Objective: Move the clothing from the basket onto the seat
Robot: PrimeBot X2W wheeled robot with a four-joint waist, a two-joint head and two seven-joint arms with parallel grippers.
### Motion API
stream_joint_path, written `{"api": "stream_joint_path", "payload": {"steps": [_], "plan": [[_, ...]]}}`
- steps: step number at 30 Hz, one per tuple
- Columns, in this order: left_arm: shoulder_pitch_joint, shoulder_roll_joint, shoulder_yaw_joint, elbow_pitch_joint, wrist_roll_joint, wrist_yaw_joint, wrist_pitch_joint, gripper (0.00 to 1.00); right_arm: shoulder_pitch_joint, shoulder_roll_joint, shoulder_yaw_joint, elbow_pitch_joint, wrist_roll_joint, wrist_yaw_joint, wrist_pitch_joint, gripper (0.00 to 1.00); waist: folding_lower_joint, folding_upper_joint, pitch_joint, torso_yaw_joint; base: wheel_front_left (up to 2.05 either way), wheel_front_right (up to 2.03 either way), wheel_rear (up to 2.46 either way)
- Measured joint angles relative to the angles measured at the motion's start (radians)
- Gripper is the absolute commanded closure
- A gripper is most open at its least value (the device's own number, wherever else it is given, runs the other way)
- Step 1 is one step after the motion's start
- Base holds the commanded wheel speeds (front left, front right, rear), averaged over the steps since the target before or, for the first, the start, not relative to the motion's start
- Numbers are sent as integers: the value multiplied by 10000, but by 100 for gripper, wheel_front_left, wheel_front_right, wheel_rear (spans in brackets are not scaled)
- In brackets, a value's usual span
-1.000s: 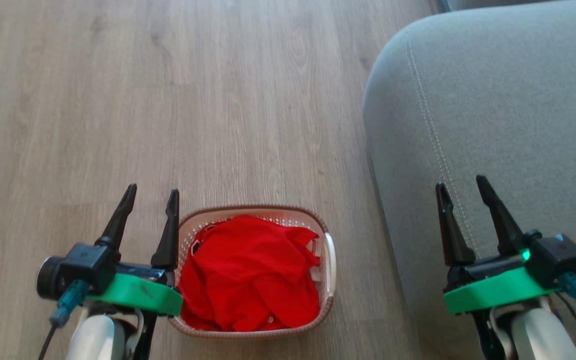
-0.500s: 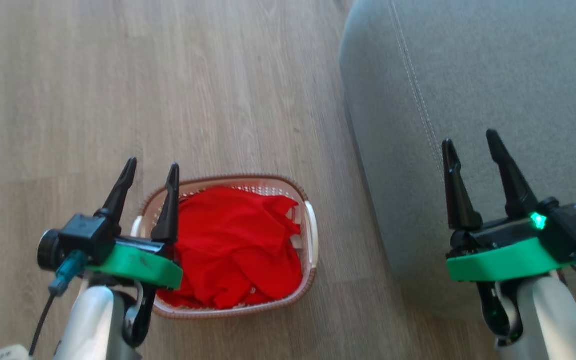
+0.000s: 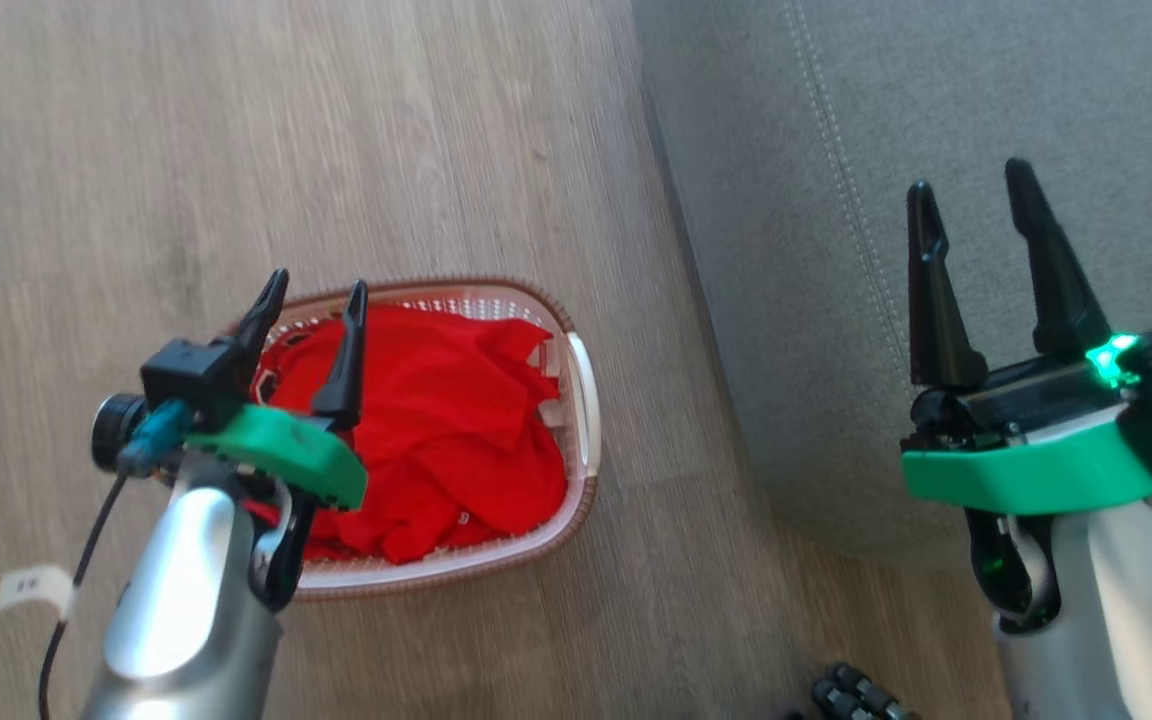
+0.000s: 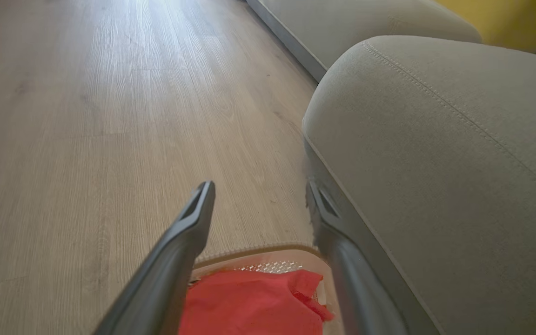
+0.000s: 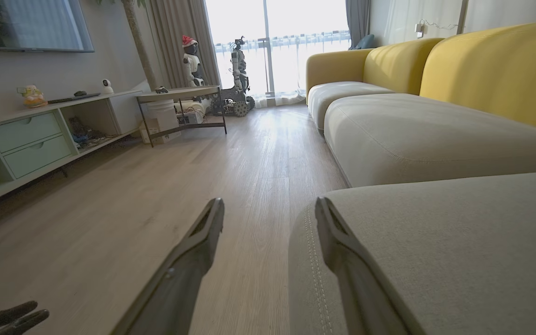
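None of the clothing [image 3: 436,420] has reached the seat [image 3: 936,100]. In the head view all of it lies heaped inside the basket [image 3: 496,292], which stands on the floor [image 3: 236,120] just beside the seat's front edge. By my reading the task is at its very start, with grasp, lift and carry all left to do. The left gripper [image 3: 319,282] hangs over the basket's left edge, its two fingers moderately spread with nothing between them, and its tips point toward the far rim, above the clothing rather than in it (how high above I cannot tell). The right gripper [image 3: 970,176] is over the seat near its stitched edge, fingers likewise apart and empty, well apart from the basket. In the left wrist view the spread fingers frame the basket's far rim, with the clothing below them at the bottom edge and the seat's rounded corner rising at the right. In the right wrist view the parted fingers straddle the seat's corner, one over the floor and one over the seat, and no clothing lies on the part that shows.
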Motion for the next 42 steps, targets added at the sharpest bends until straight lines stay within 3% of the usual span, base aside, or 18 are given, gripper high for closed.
{"api": "stream_joint_path", "payload": {"steps": [10, 27, 42], "plan": [[-1552, 21, -1003, 2729, -734, 0, 1030, 0, -562, 23, -4, -579, -36, 0, -2, 0, 1, 0, 1044, -151, 0, 0, 0], [-4410, 504, -1488, 6385, -1239, 0, 2186, 0, -1741, 38, 188, -1806, 148, 0, -2, 0, 0, 0, 3168, -763, 0, 0, 0], [-6032, 738, -1733, 8184, -1141, 6, 2924, 0, -2355, 40, 199, -3058, 456, 0, -4, 0, 0, 0, 4645, -1207, 0, 0, 0]]}}
